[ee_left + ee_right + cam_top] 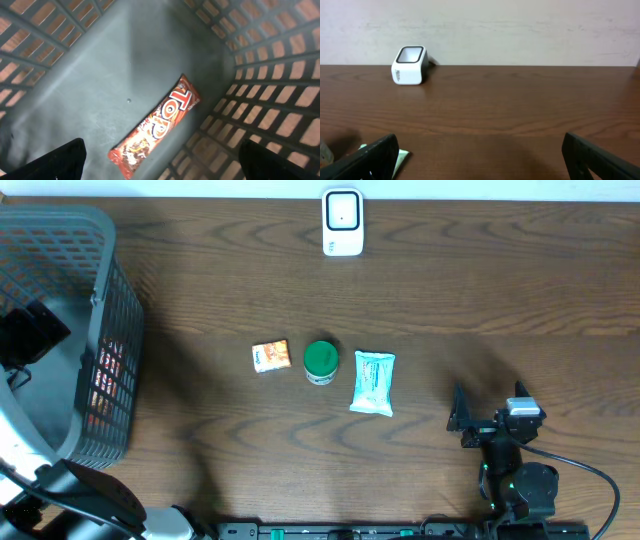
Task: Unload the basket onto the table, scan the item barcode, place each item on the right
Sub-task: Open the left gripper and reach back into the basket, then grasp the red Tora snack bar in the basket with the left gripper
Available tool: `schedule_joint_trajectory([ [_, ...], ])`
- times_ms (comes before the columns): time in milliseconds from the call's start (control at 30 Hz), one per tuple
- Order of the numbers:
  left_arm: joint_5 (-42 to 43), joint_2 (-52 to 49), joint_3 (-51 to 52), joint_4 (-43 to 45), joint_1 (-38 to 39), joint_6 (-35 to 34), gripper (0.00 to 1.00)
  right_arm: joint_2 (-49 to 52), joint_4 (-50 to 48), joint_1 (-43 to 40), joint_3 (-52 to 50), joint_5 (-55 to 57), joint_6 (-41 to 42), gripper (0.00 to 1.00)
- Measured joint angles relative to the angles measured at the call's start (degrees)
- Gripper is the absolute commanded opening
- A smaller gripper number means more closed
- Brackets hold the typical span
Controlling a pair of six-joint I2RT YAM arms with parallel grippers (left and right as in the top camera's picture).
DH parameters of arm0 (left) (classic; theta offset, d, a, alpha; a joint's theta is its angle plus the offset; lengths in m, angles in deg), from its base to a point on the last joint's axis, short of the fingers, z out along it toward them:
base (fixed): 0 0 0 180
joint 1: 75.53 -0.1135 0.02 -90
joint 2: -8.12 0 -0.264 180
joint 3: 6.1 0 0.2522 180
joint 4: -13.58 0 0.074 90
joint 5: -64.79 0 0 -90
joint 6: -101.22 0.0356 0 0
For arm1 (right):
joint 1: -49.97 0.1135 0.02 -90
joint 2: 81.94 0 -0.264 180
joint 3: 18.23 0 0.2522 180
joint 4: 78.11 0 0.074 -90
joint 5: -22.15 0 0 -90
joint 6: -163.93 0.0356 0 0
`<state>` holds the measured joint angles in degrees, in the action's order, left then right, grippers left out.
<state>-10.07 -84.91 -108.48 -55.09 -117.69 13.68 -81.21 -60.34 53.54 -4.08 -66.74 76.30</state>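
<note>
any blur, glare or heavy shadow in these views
overhead: sharp, even light, soft shadow beside the basket; left wrist: dim inside the basket, mild sheen on the snack bar wrapper; right wrist: scanner clear, near end effector fingers dark and blurred

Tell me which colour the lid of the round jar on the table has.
The jar's lid is green; the overhead view shows it best.

Overhead we looked straight down on the table [450, 290]; left wrist peered closely into the basket [90, 75]; right wrist skimmed low toward the scanner [410, 65], shared overhead.
</note>
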Motion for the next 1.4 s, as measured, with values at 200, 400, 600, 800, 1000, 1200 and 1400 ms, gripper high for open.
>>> schedule_joint_trajectory([
  [200,0.8,-1.4,0.0,1.4,0.2,4.8,0.98,0.0,0.0,0.0,0.0,0.0,0.0,0.99],
  [400,1.3,-3.6,1.6,1.6,1.8,9.8,0.98,0.0,0.0,0.0,0.0,0.0,0.0,0.99],
  [600,1.3,-7.9,2.8,1.1,2.3,12.4,0.98,0.0,0.0,0.0,0.0,0.0,0.0,0.99],
  [800,1.3,-11.2,2.8,0.9,2.4,13.4,0.98,0.0,0.0,0.0,0.0,0.0,0.0,0.99],
  [1000,0.0,-15.0,2.8,1.1,4.3,15.7,0.98,0.0,0.0,0.0,0.0,0.0,0.0,0.99],
  [1200,-5.6,-18.3,2.8,3.1,8.9,16.3,0.98,0.0,0.0,0.0,0.0,0.0,0.0,0.99],
  [1400,-8.7,-19.1,2.8,4.9,11.3,16.9,0.98,0.0,0.0,0.0,0.0,0.0,0.0,0.99],
])
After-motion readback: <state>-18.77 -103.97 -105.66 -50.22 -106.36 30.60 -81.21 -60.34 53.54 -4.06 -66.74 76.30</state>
